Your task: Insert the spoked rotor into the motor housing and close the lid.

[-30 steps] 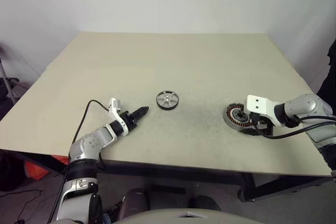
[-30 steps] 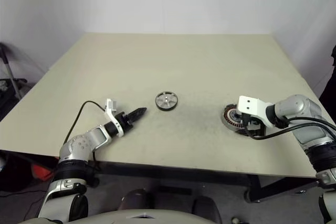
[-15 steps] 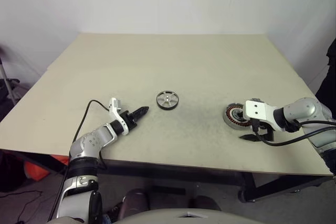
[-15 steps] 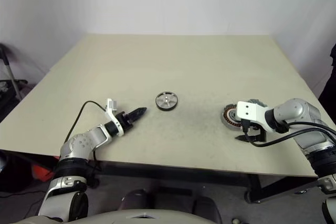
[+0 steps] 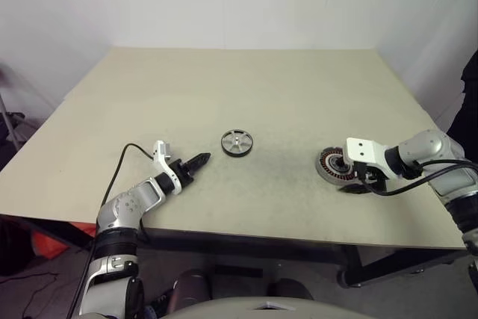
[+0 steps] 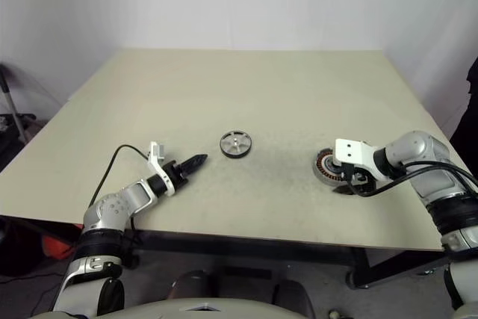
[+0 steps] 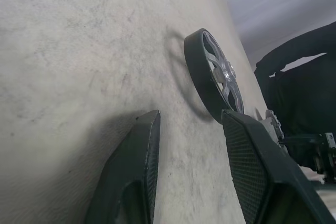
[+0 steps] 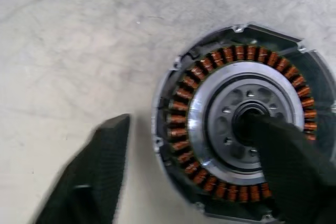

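Copper-wound motor housing point(image 8: 244, 129) straddled by spread right pincer point(image 8: 189, 166), left pincer point(image 7: 191, 177) parted, empty.

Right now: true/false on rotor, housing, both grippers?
1. The spoked rotor sits inside the motor housing. False: it lies apart on the table.
2. The right gripper straddles the housing's rim, one finger over its centre hole. True.
3. The left gripper holds the rotor. False: open, empty, rotor just ahead.
4. The housing's copper windings are exposed. True.
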Available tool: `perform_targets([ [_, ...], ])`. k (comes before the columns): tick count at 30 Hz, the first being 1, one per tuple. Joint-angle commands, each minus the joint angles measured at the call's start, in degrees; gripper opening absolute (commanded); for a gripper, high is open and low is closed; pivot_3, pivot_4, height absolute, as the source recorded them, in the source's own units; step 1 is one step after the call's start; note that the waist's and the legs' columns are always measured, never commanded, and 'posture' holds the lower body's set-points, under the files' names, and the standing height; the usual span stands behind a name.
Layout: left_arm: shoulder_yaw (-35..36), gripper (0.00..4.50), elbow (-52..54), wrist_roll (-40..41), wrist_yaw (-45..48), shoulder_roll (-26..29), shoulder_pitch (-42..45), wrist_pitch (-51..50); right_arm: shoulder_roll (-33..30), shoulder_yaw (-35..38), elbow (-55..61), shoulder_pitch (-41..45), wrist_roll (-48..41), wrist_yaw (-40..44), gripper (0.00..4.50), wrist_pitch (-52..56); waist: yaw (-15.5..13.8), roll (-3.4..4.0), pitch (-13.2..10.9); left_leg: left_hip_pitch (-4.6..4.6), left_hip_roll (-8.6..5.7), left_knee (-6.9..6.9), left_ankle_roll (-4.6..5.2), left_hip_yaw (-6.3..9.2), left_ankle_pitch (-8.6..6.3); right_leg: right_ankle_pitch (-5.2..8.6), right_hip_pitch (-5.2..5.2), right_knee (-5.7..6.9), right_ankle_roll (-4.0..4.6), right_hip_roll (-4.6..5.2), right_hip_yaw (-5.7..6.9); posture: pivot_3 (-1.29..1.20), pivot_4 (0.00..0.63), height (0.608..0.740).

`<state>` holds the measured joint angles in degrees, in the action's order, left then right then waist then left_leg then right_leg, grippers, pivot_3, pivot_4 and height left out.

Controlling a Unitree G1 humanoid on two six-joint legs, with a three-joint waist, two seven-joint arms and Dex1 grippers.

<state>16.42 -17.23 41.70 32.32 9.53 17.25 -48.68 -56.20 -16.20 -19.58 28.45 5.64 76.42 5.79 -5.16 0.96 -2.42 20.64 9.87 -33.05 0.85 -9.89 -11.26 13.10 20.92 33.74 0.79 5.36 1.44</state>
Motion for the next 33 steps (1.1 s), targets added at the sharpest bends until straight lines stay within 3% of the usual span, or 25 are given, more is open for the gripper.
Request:
perform_targets([
  [1, -0.9, 2.02, -1.8, -1.1, -1.9, -0.1, -2.7, -2.6, 0.8, -1.0, -2.1, 1.6, 1.6, 0.9, 2.53, -0.2, 0.0, -0.11, 0.1, 0.00, 0.00, 0.00, 0.00, 0.00, 0.00, 0.00, 0.00, 0.00, 0.00, 0.00, 0.00, 0.00, 0.000, 0.740],
  [3, -0.6, 2.02, -1.7, -1.0, -2.2, 0.0, -2.9, -2.7, 1.1, -1.2, -2.3, 1.7, 1.9, 1.1, 2.03, -0.3, 0.1, -0.36, 0.2, -0.05, 0.01, 0.00, 0.00, 0.00, 0.00, 0.00, -0.04, 0.00, 0.00, -0.01, 0.00, 0.00, 0.000, 0.740],
  [15, -0.2, 2.02, -3.8, -1.2, -2.2, 0.5, -1.2, -2.3, 2.3, 0.7, 0.5, 1.1, 1.5, -0.7, 2.03, 1.6, 1.1, -0.50, 0.1, -0.64, 0.01, 0.06, -0.03, 0.00, -0.02, 0.20, -0.56, -0.04, -0.34, -0.01, -0.02, 0.00, 0.000, 0.740],
  [25, -1.1, 2.02, -4.1, -1.7, -1.6, 0.6, -1.3, -2.1, 2.3, 4.2, 20.9, 2.5, -6.7, 2.3, 2.03, 12.8, 1.0, 0.14, -0.1, -0.48, 0.00, 0.27, -0.19, -0.03, 0.09, 0.25, -0.23, 0.02, -0.43, -0.03, -0.11, 0.00, 0.000, 0.740],
  [33, -1.2, 2.02, -3.2, -1.5, -1.9, 0.1, -2.1, -1.8, 6.7, 0.7, 27.6, 5.0, -7.9, 0.6, 2.03, 18.1, 0.5, 0.17, -0.1, -0.38, -0.01, 0.42, -0.19, -0.04, 0.09, 0.07, -0.11, -0.03, -0.08, -0.03, -0.11, 0.00, 0.000, 0.740],
])
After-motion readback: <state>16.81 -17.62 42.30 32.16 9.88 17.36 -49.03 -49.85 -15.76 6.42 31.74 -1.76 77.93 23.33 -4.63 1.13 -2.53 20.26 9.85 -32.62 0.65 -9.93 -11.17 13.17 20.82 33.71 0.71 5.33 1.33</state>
